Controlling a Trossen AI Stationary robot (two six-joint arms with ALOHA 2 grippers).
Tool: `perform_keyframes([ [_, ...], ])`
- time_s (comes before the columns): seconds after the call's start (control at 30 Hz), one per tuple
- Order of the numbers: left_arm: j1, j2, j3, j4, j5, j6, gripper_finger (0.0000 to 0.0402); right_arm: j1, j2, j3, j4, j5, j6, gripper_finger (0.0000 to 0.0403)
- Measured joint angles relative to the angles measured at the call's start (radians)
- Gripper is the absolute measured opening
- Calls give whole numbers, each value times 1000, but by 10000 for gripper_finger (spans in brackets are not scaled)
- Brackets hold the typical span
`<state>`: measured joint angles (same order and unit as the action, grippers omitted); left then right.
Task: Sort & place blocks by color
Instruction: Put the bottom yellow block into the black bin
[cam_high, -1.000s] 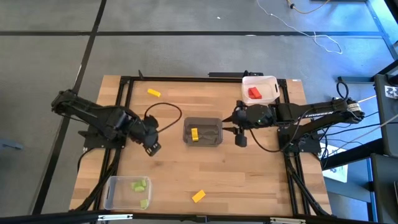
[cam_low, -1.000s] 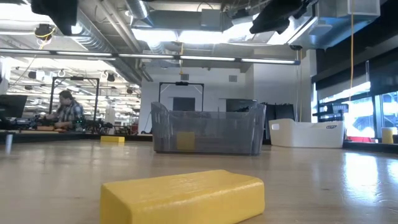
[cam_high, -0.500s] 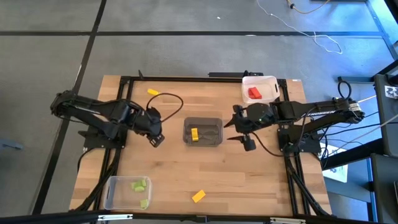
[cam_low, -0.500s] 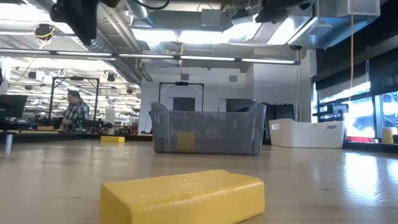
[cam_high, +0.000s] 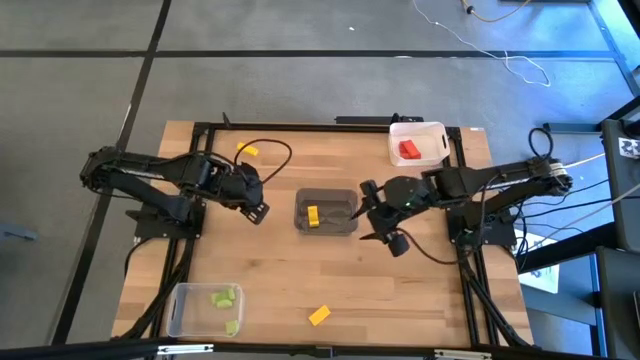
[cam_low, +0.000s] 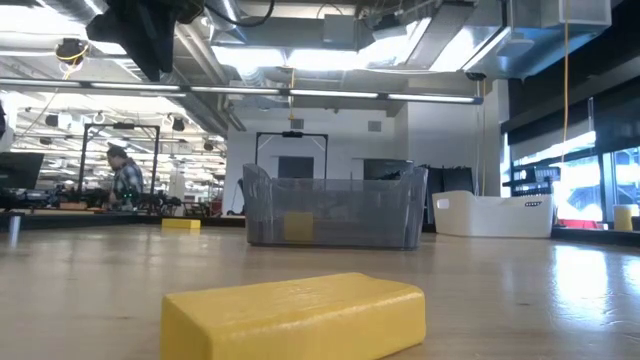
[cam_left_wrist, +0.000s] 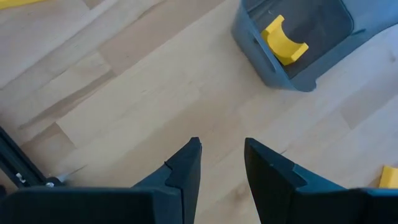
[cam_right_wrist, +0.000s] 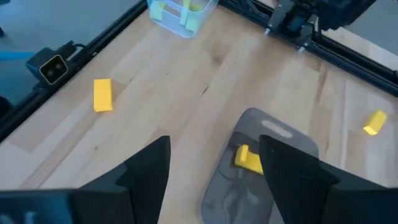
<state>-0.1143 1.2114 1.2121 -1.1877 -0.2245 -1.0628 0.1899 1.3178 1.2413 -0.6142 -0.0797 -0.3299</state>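
Observation:
A grey bin (cam_high: 340, 226) at mid-table holds a yellow block (cam_high: 313, 215). Another yellow block (cam_high: 247, 150) lies on the table at the far left, and a third (cam_high: 319, 316) lies near the front edge, large in the low view (cam_low: 295, 315). A white bin (cam_high: 432, 132) holds a red block (cam_high: 409, 150). A clear bin (cam_high: 185, 310) holds light green blocks (cam_high: 225, 296). My left gripper (cam_high: 260, 213) hangs open and empty left of the grey bin (cam_left_wrist: 292, 71). My right gripper (cam_high: 368, 213) is open wide and empty at the grey bin's right side (cam_right_wrist: 280, 140).
Black frame rails run along the table's left, right and far edges. Bare wood lies between the grey bin and the front edge. A person shows far off in the room behind (cam_low: 125, 180).
My left gripper has gone toward the table's far edge and a little to the right, coming closer to the grey bin. My right gripper has gone toward the near edge, turning as it went. No block has moved.

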Motion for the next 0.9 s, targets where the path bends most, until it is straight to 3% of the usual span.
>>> perform_keyframes([
  [0.23, -2, 0, 0, -1, 0, 22, 115, 36, 214, 236, -200, 7, -16, 245],
  [0.37, -2, 0, 0, -6, 0, 26, 115, 58, 314, 313, -216, -18, -21, 245],
  [0.5, -2, -2, 0, -28, 6, 27, 115, 87, 398, 362, -218, -71, -68, 245],
  [0.9, -3, -38, -1, -28, 5, 81, 115, 165, 635, 417, -186, -72, -62, 245],
])
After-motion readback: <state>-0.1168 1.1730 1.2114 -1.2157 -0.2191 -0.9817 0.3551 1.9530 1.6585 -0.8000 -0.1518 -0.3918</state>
